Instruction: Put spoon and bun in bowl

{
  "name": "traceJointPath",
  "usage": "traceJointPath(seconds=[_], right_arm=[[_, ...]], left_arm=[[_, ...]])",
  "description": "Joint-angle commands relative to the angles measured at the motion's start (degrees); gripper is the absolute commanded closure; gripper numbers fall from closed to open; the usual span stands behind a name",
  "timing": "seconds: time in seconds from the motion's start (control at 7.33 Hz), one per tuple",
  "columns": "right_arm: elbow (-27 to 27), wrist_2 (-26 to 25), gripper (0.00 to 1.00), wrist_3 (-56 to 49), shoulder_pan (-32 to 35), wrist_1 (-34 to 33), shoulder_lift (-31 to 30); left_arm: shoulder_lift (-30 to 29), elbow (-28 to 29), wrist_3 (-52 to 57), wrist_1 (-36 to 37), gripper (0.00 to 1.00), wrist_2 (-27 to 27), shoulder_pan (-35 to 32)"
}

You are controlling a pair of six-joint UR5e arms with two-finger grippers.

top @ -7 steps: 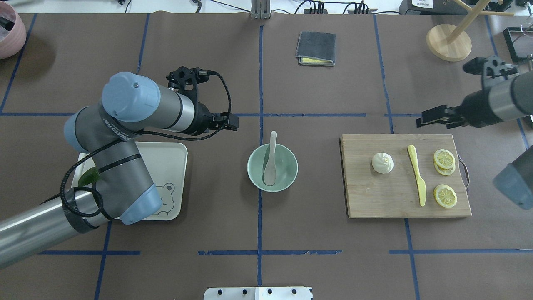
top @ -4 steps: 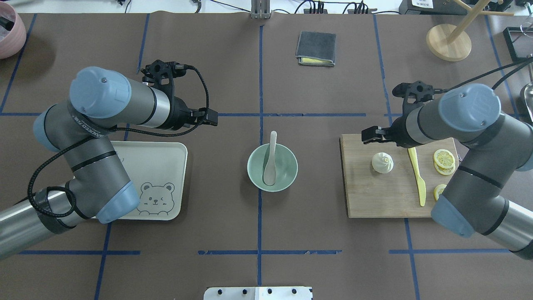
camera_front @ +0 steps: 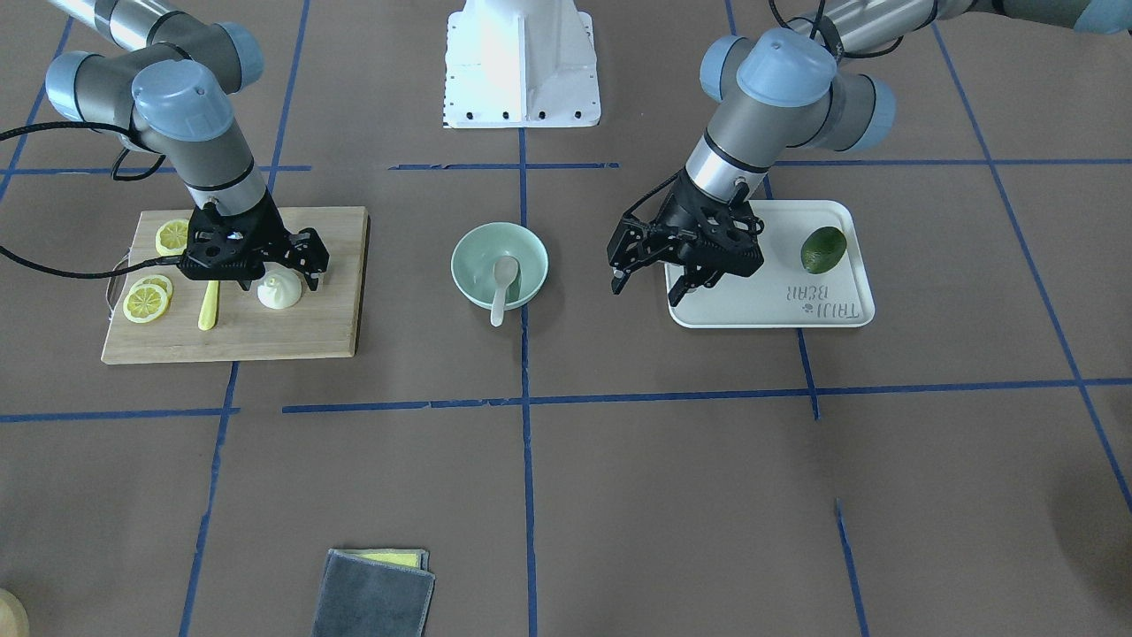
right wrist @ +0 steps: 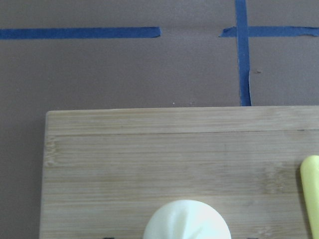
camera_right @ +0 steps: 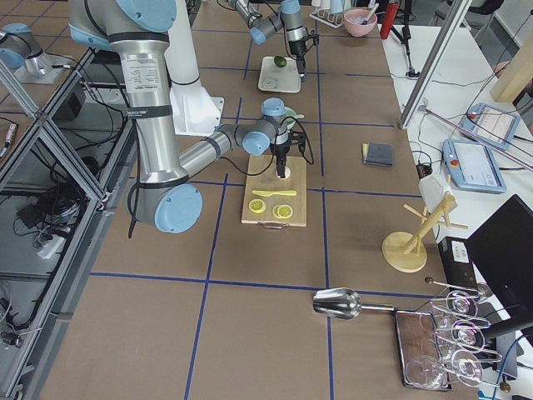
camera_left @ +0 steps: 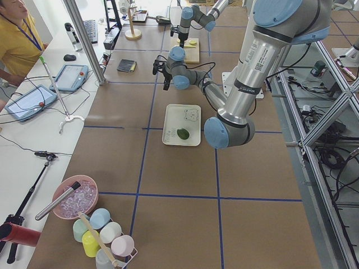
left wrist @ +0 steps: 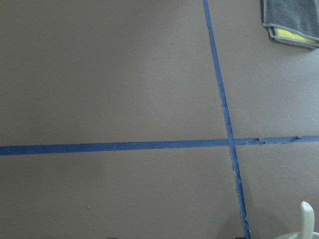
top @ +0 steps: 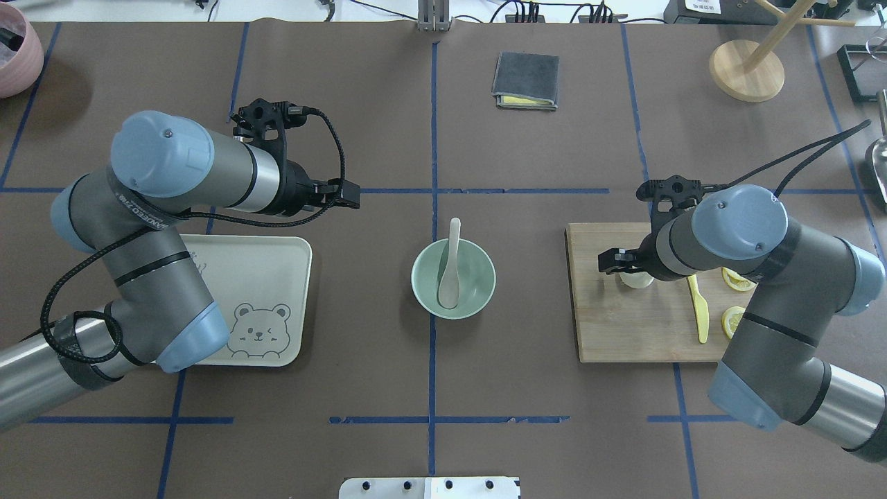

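Observation:
The off-white spoon (top: 450, 267) lies in the mint-green bowl (top: 478, 291) at the table's middle, its handle over the far rim. The handle's tip shows in the left wrist view (left wrist: 307, 218). The white pleated bun (camera_front: 279, 293) sits on the wooden cutting board (top: 624, 326). My right gripper (camera_front: 277, 280) is open and low over the bun, its fingers on either side of it. In the right wrist view the bun (right wrist: 188, 220) is at the bottom centre. My left gripper (camera_front: 656, 280) is open and empty, between the bowl and the white tray (top: 277, 263).
A yellow plastic knife (top: 700, 312) and lemon slices (camera_front: 147, 301) lie on the board beside the bun. A green fruit (camera_front: 823, 249) sits on the tray. A folded grey cloth (top: 526, 80), a wooden stand (top: 746, 69) and a pink bowl (top: 14, 55) stand along the far edge.
My right arm has swung in from the right and come down over the bun. My left arm has drawn back to the left, away from the bowl, then nearly stopped.

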Motion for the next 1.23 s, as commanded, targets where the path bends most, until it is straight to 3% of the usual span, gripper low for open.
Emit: traceJointPath(seconds=[0.0,0.27,0.41,0.82,1.09], right_arm=[[0.11,0.03,0.3,-0.01,0.08,-0.3,-0.12],[1.07,-0.23,0.66,-0.01,0.08,-0.92,-1.35],[1.16,-0.58,0.79,0.34,-0.01,-0.83,-1.35],[6.32,-0.41,0.8,0.6,-0.27,-3.88,0.92],[6.53,-0.76,0.77,5.49,-2.19,-18.52,15.88]], left_arm=[[-0.06,0.0,0.0,0.0,0.16,0.0,0.03],[-0.14,-0.09,0.0,0.0,0.16,0.0,0.03],[-0.06,-0.09,-0.09,0.0,0.16,0.09,0.03],[0.38,-2.1,0.0,0.09,0.16,0.0,-0.49],[5.36,-7.89,0.09,0.0,0.16,-0.52,-2.07]])
